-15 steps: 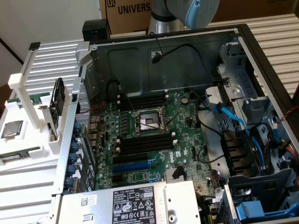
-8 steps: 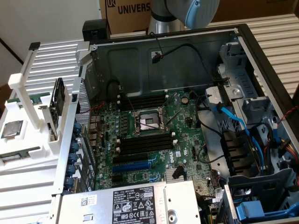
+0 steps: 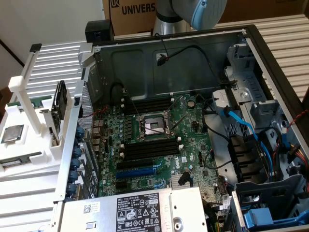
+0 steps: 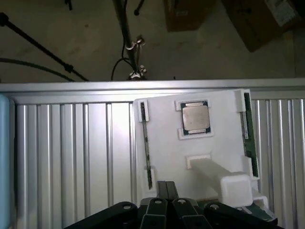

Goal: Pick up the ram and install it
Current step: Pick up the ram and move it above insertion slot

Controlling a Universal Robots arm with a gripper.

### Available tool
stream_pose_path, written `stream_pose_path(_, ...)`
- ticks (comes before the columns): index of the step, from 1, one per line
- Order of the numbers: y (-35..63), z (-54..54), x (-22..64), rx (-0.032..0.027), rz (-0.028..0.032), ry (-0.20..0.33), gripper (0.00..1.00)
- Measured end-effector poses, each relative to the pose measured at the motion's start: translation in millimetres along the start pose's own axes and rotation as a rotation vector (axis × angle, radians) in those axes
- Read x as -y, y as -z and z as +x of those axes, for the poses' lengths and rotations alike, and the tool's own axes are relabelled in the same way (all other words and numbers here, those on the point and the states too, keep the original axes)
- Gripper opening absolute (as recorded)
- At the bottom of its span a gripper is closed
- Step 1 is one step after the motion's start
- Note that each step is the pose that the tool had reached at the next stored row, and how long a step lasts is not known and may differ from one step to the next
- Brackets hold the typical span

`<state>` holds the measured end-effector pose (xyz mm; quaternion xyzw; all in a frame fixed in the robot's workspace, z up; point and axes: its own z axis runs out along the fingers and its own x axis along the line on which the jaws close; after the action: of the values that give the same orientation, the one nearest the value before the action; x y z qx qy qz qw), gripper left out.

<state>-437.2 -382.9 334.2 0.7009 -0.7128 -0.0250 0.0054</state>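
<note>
The gripper (image 4: 167,185) has its two dark fingers pressed flat together with nothing between them. It hangs over the near edge of a white holder (image 4: 167,143), which rests on a ribbed metal table (image 4: 71,152).

The ram (image 4: 248,138) is a long, narrow green stick seated in a slot along one long side of the holder. It is well apart from the fingertips, untouched and not lifted. A white post (image 4: 228,183) rises between it and the gripper. A square silver processor chip (image 4: 195,118) sits in its own pocket near the holder's far edge. Along the opposite long side stands a thin dark strip (image 4: 146,143), whose near end is just beside the fingertips. It is seen edge-on, so I cannot tell whether it is another stick. The ram's chips and label cannot be made out, but its near end shows just to the right of the post.

The holder stands at the exterior view's left. An open computer case (image 3: 145,58) takes up the middle and right of that frame, and the motherboard (image 3: 159,145) lies inside it. The arm (image 3: 193,9) is cut off at the upper edge.
</note>
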Motion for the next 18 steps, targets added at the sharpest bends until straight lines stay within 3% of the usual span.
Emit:
stream_pose_path(6,-5.3,0.1,-0.3,-0.0032,-0.0016,0.104,0.17)
stream_pose_path(7,-6.2,0.1,-0.4,-0.0035,-0.0016,0.12,0.24)
stream_pose_path(13,-15.5,0.4,-1.0,-0.0043,0.0023,0.215,0.24)
stream_pose_path(18,-24.5,0.4,-0.6,-0.0005,0.0032,0.204,0.24)
